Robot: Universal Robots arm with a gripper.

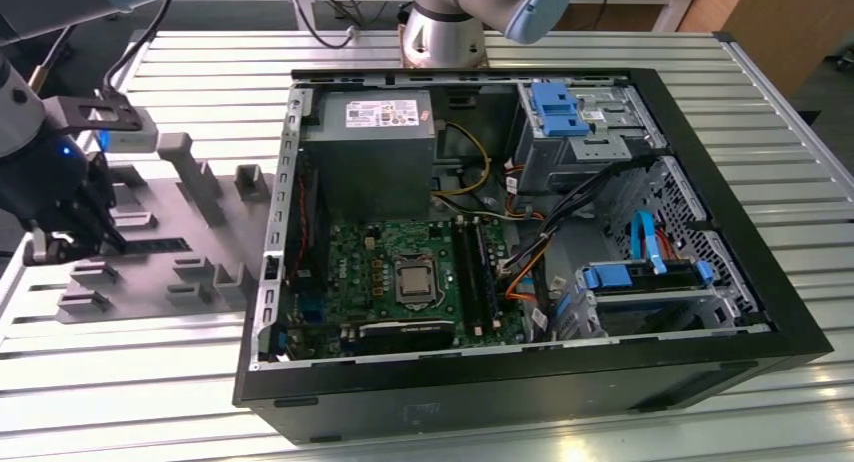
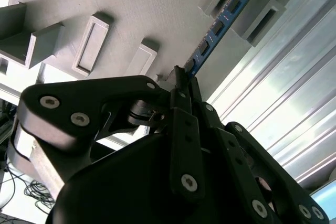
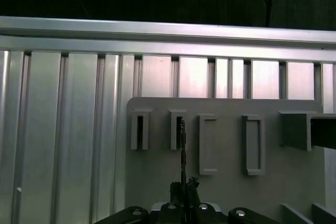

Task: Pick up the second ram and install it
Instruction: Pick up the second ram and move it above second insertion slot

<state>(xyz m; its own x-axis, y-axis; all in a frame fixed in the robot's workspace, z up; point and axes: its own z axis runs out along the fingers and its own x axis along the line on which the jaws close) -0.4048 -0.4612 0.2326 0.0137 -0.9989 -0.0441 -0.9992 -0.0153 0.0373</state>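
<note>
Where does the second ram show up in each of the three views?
Exterior view: the second ram is probably the dark strip on the grey fixture plate, at the exterior view's left, beside the end effector.
Second wrist view: a blue stick running from the end effector's tips to between two slotted blocks.
First wrist view: edge-on, a thin dark line from the end effector to a slotted block.
Shared landmark: the grey fixture plate.

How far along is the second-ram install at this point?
Done: the end effector is closed on one end of the second ram. In hand: the stick, its far end between two grey fixture blocks, not clearly lifted out. Left: the install itself; the stick is far from the motherboard.
</note>
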